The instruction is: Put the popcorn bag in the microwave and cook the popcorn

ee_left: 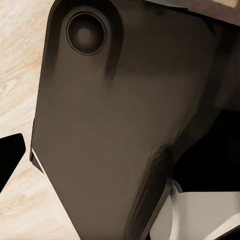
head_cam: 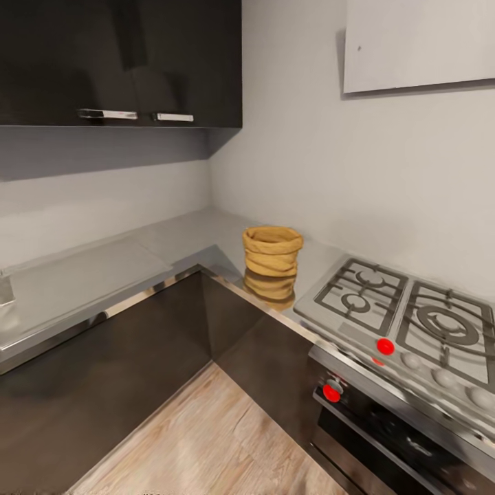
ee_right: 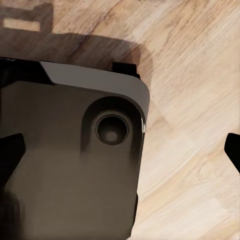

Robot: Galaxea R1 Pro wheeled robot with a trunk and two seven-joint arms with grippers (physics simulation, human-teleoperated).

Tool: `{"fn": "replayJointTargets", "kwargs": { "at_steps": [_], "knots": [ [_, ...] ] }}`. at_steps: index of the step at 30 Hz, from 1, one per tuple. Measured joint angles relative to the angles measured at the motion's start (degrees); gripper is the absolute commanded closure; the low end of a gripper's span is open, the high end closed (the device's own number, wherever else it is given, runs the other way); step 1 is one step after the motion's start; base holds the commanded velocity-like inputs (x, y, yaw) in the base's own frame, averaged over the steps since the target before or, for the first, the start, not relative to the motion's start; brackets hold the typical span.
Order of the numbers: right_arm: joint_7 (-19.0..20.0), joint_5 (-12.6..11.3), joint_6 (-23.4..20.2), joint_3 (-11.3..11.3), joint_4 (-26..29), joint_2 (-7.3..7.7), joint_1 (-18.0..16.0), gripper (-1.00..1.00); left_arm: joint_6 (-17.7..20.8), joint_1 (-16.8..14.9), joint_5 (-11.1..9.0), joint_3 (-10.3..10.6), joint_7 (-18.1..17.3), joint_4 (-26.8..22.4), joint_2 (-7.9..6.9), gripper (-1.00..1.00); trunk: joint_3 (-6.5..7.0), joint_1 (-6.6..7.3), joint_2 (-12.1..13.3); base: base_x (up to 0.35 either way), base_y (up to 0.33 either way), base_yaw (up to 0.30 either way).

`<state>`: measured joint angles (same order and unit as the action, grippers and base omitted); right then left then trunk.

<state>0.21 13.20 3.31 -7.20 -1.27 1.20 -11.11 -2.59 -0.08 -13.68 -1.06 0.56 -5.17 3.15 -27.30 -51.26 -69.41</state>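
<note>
Tan popcorn bag upright on steel surface corner, beside gas hob; pincer states: can't tell.

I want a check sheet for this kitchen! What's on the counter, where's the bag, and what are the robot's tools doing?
Surface: grey glossy countertop, L-shaped, wrapping a corner.
Job's things: popcorn bag upright on the countertop near its edge, beside the gas hob.
Clutter: nothing seen.
Tools: dark tips at the edges of both wrist views; open or shut cannot be told.
Cables: nothing seen.
Surroundings: dark wall cabinets, oven with red knobs, wooden floor.
</note>
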Motion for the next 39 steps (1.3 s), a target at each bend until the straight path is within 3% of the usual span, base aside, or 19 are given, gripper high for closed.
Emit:
{"fn": "replayJointTargets", "kwargs": {
  "at_steps": [14, 39],
  "knots": [
    [0.0, 0.1, 0.3, 0.0, 0.0, 0.04, 0.0, -1.0, 0.0, 0.0, 0.0, -0.2, 0.1, 0.0, 0.26, -1.0, 0.0, 0.0, 0.0, 0.0, 0.0, 0.271],
    [0.0, 0.3, 0.0, 0.3, 0.0, 0.54, 0.0, -1.0, 0.0, 0.0, 0.0, -0.2, 0.1, 0.0, 0.18, -1.0, 4.48, 5.49, 10.0, 0.0, 0.0, 0.023]
  ]
}}
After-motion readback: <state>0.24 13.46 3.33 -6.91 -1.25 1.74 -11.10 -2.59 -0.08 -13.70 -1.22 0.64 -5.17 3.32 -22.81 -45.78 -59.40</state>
